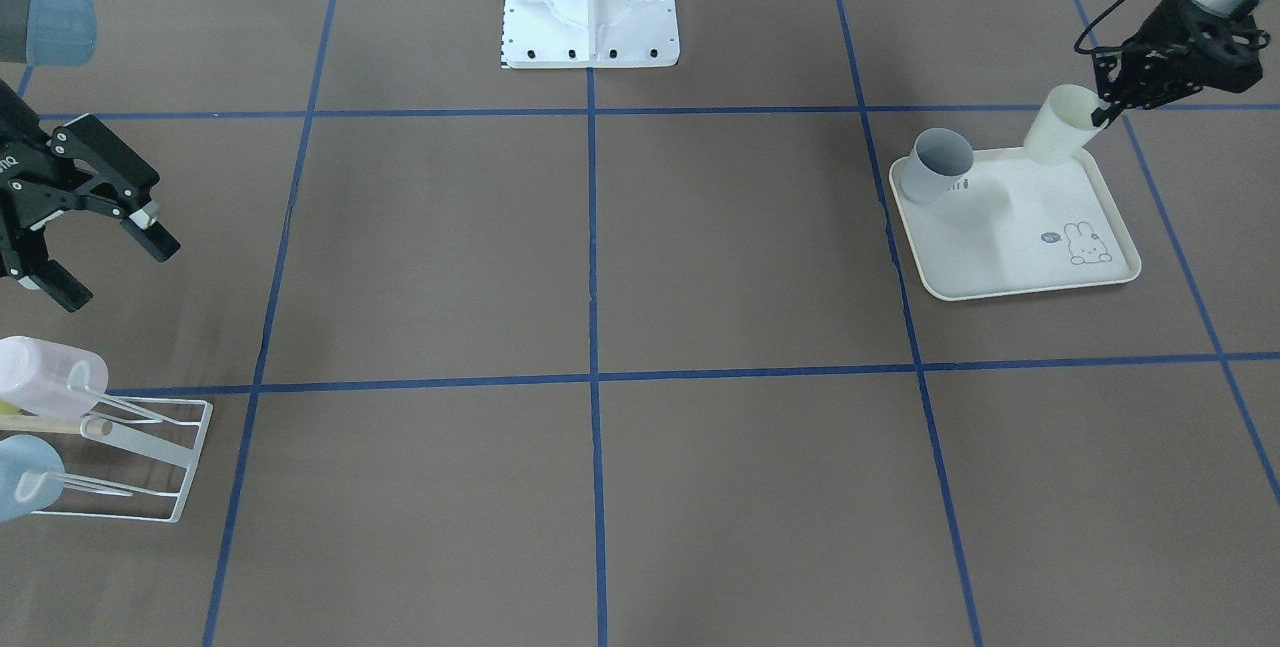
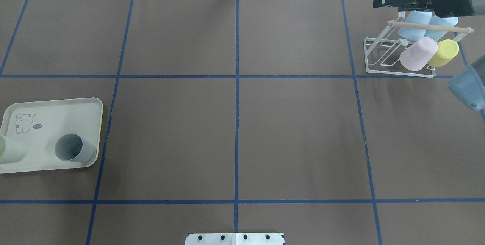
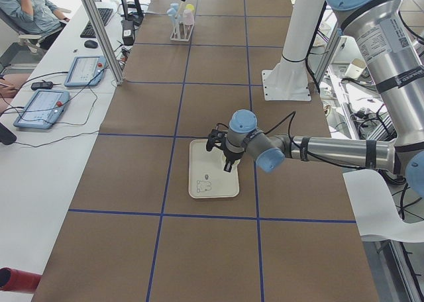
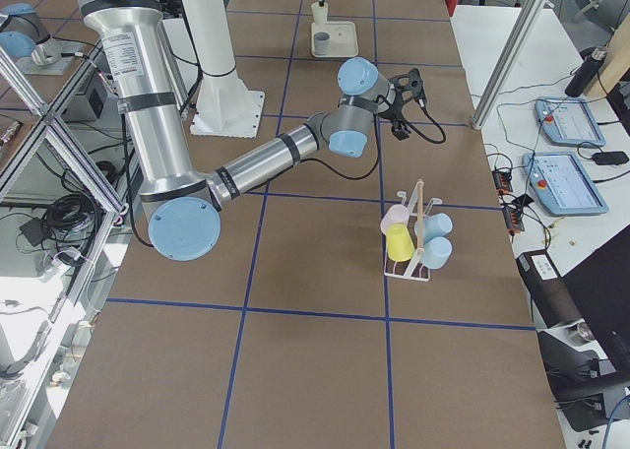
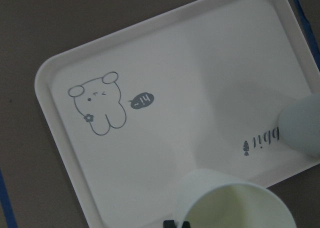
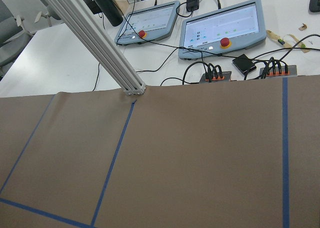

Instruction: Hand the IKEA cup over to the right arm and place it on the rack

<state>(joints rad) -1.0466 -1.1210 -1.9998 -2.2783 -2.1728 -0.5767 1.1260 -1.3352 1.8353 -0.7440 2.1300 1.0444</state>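
Pinching cream cup (image 1: 1058,127) rim, left tool (image 1: 1103,112)

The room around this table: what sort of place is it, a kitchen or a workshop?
Most likely a robotics lab. The table is gridded with blue tape, touchscreen control pads with red stop buttons lie on a white side bench, and a person sits there.

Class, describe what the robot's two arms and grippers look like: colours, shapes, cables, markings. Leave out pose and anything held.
Both the left arm and right arm are silver-grey tubes with pale blue joint caps. The left gripper and right gripper are black two-finger linkages. The right one bears cropped white lettering; a loose black cable loops beside it.
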